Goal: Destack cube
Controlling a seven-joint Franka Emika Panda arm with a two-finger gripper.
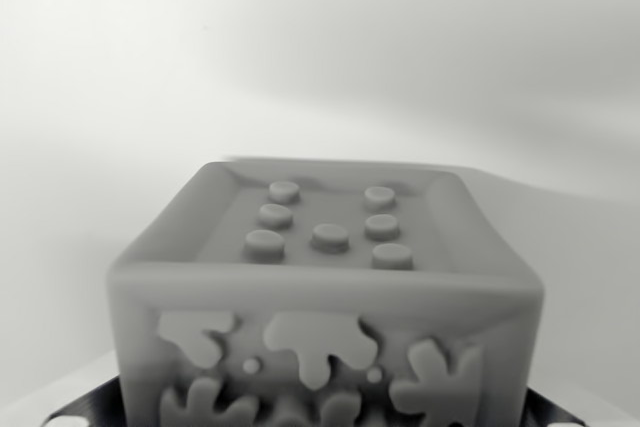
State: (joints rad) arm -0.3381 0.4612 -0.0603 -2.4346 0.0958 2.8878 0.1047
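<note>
Pincer fingers show only in part in the wrist view; their dark, blurred tips sit at the bottom corners of the frame, and the pincer is grasping the cube; largest in view is the pale, featureless background [320,47], a soft grey surface or wall stretching away beyond and above everything else, out of focus; next comes the cube [325,317], directly ahead of the camera and very close, filling the lower middle of the picture, its top face tilted into view and its near side face toward the lens; that top face is a shallow recessed panel framed by a raised rim, and on it stand seven small round studs [330,237] in rows; the near side bears raised blotchy relief shapes [310,342], like drips or puzzle pieces, with a couple of tiny dots between them; beside the cube a dark fingertip [90,407] peeks out at either side, and whether there is a second block or a base beneath the cube I cannot tell, since too little shows to be sure; judging from this, the destacking seems not yet done, since the cube is still held between the fingers, and the set-down remains ahead.
</note>
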